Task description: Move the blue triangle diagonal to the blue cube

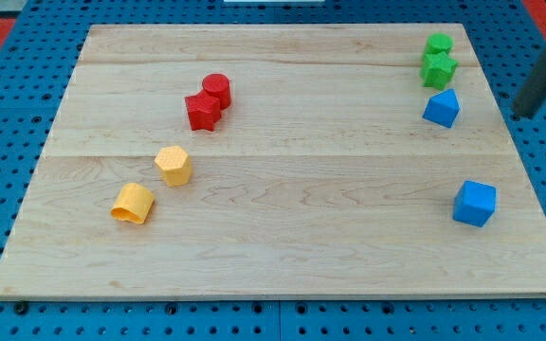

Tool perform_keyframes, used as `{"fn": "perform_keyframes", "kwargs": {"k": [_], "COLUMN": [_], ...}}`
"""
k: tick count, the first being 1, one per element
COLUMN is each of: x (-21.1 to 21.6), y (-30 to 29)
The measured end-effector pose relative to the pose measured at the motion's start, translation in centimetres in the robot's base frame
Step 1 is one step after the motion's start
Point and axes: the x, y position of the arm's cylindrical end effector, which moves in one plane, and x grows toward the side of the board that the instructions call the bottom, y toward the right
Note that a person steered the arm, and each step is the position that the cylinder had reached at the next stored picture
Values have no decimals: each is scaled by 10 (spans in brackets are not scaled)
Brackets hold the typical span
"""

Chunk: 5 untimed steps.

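Note:
The blue triangle lies near the board's right side, just below two green blocks. The blue cube sits lower down, close to the right edge, a little right of the triangle. My rod comes in from the view's top right, and my tip is off the board's right edge, right of the blue triangle at about its height, with a clear gap between them.
A green star and a green block sit above the triangle. A red cylinder and red star are left of centre. A yellow hexagon and another yellow block lie lower left.

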Motion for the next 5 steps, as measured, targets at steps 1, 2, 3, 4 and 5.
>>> {"fn": "perform_keyframes", "kwargs": {"k": [1,2,3,4,5], "x": [-7,26,41,85,163], "y": [-83,-160,-170,-62,-51]}}
